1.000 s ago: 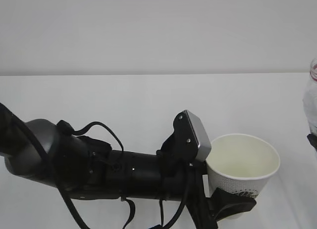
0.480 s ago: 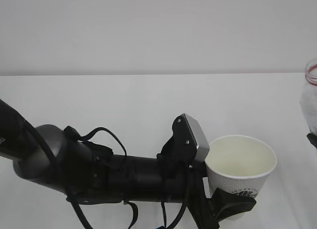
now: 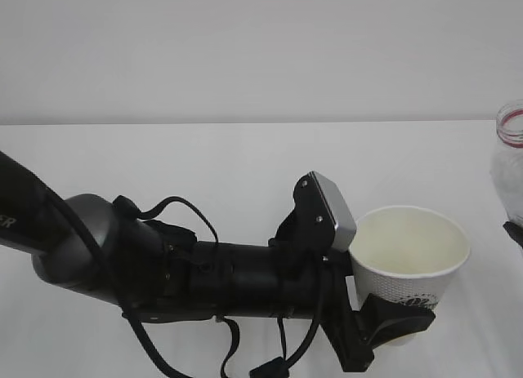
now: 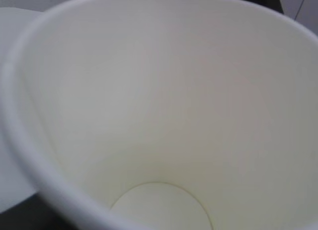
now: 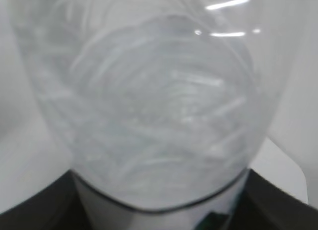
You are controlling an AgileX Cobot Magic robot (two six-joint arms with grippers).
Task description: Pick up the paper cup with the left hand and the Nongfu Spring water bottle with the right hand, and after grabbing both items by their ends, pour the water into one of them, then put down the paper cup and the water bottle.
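Overhead nothing but pale wall and white table (image 3: pixel 204 166) — left claw (image 3: pixel 392 325) clamps the paper cup (image 3: pixel 413 247).

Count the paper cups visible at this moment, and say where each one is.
1. The paper cup sits upright at lower right of the exterior view, gripped near its base by the left gripper; its empty inside fills the left wrist view. Others could lie outside the frame.

A bare test bench: plain white table (image 3: pixel 204 166) against blank white wall (image 3: pixel 245 43).
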